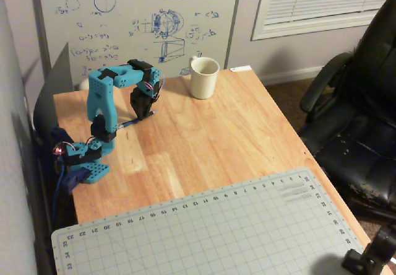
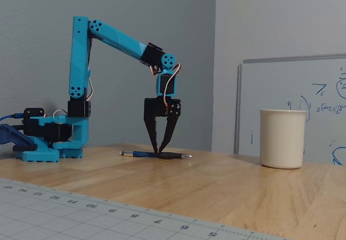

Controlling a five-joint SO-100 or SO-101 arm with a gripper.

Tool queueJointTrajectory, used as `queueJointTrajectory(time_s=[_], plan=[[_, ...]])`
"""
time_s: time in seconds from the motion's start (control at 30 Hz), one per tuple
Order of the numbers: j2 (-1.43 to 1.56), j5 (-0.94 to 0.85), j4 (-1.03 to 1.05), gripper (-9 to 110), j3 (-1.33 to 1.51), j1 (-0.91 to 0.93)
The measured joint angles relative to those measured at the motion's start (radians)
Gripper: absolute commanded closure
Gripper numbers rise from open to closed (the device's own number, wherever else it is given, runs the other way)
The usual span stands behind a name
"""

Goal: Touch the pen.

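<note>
Contact step: claw tips together, touching pen on desk; next probably just lift.

Dark blue pen; cream mug

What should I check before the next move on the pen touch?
1. Gripper over the pen: ok, tips meet at the shaft in the fixed view.
2. Contact made: cannot tell, tips look down at it, no gap visible.
3. Jaws: ok, fingertips converge, shut.
4. Pen flat on table: ok.
5. Mug clear of arm: ok, stands well apart.
6. Mat clear of the arm: ok.
</note>
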Motion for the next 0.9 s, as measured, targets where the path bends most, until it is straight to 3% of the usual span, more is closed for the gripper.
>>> queueJointTrajectory(time_s=[0.9], plan=[[-0.005,0.0,0.0,101,-0.084,-0.017]])
